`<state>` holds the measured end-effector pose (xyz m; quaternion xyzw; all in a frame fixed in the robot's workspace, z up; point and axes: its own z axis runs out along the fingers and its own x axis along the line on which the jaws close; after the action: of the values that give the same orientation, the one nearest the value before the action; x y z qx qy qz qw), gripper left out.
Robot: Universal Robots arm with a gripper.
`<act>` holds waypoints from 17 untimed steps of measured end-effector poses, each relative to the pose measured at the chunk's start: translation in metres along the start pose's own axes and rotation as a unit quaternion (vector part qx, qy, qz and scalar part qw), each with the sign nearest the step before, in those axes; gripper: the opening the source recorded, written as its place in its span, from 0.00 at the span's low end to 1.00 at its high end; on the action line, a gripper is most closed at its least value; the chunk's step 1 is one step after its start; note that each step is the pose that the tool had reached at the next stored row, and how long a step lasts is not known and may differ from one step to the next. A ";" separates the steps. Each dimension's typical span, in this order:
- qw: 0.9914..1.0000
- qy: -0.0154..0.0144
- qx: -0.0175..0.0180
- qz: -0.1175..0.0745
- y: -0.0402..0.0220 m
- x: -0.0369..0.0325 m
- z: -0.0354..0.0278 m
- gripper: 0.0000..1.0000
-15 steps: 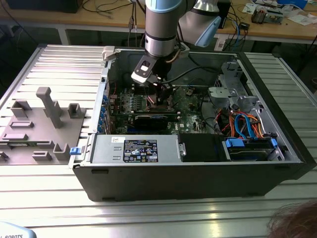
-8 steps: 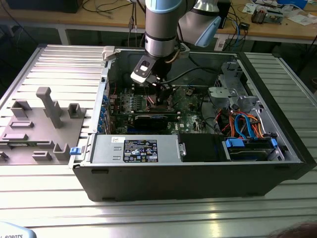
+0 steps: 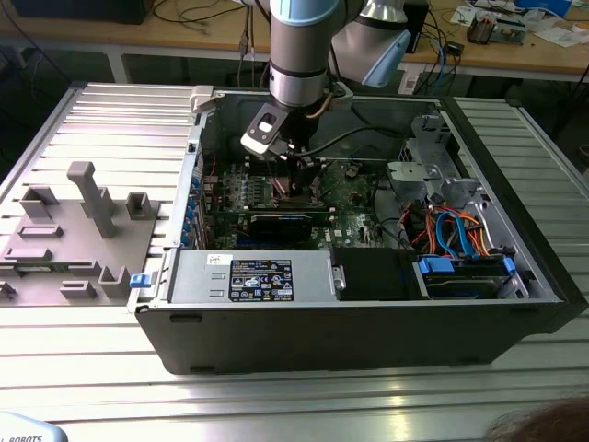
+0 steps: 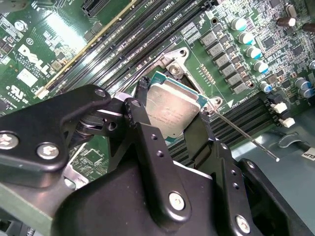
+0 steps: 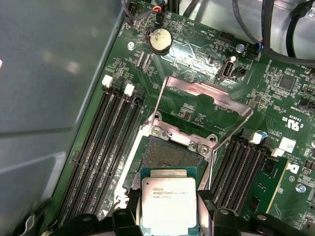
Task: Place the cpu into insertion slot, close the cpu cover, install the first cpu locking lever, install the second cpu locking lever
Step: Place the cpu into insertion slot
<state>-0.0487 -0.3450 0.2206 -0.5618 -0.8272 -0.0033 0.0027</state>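
Brightly lit from above; glare on the motherboard (image 4: 64, 27) and the cpu cover (image 5: 197, 92); shadowed inside the computer case (image 3: 368, 336).

You have memory slots (image 5: 106, 142) on either side of the end effector (image 5: 169, 206), a coin-cell battery (image 5: 159, 40) beyond it, capacitors (image 4: 253, 51) nearby.

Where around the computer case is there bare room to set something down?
Bare ribbed table lies between the case and camera, and along the exterior view's right. A grey fixture takes much of the left; inside, cables and the pincer holding the chip crowd it.
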 end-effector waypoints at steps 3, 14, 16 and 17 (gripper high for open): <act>1.000 0.000 0.000 0.007 0.0000 0.0000 0.0004 0.54; 0.999 0.000 0.000 0.046 0.0000 0.0000 0.0024 0.54; 0.999 0.000 0.000 0.051 0.0000 0.0000 0.0026 0.54; 0.999 0.000 0.000 0.052 0.0000 0.0000 0.0026 0.54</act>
<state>-0.0487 -0.3450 0.2180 -0.6041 -0.7969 -0.0034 0.0026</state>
